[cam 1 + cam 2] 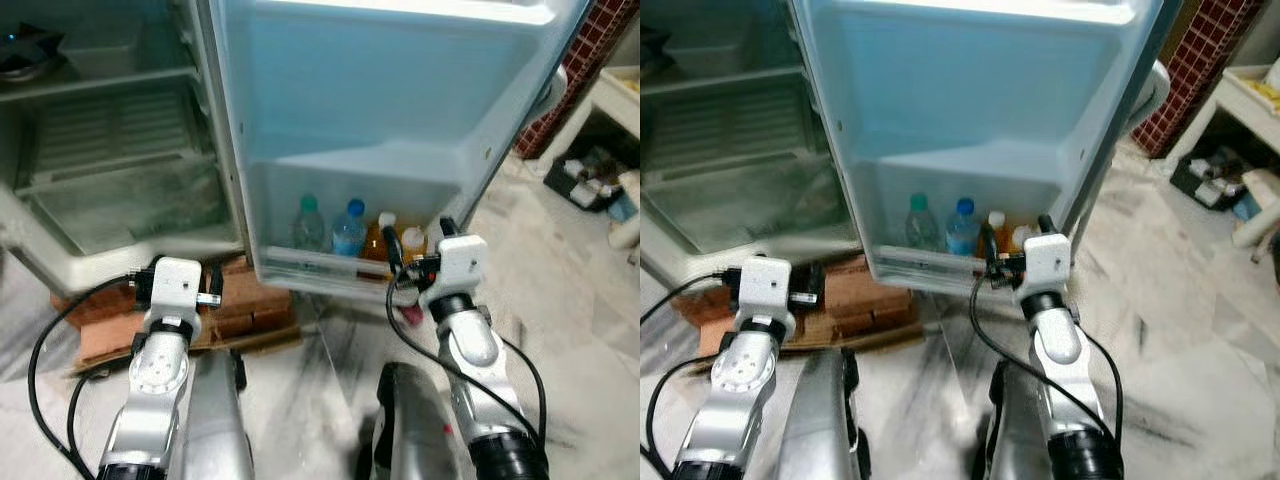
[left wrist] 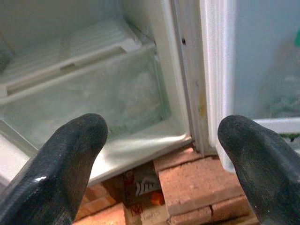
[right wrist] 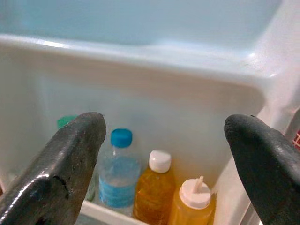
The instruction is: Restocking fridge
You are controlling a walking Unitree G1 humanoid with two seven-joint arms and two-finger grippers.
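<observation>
The fridge door [image 1: 400, 120] stood open, and its bottom shelf [image 1: 320, 268] held four bottles in a row: a green-capped bottle [image 1: 308, 222], a blue-capped water bottle [image 3: 116, 174], a white-capped amber bottle [image 3: 155, 190] and a nozzle-topped amber bottle [image 3: 192, 206]. The right gripper [image 3: 164, 164] was just in front of this shelf, its jaws wide apart and holding nothing. The left gripper [image 2: 164, 159] was beside the door, near the bricks [image 2: 197, 180] under the fridge, also wide open and empty.
</observation>
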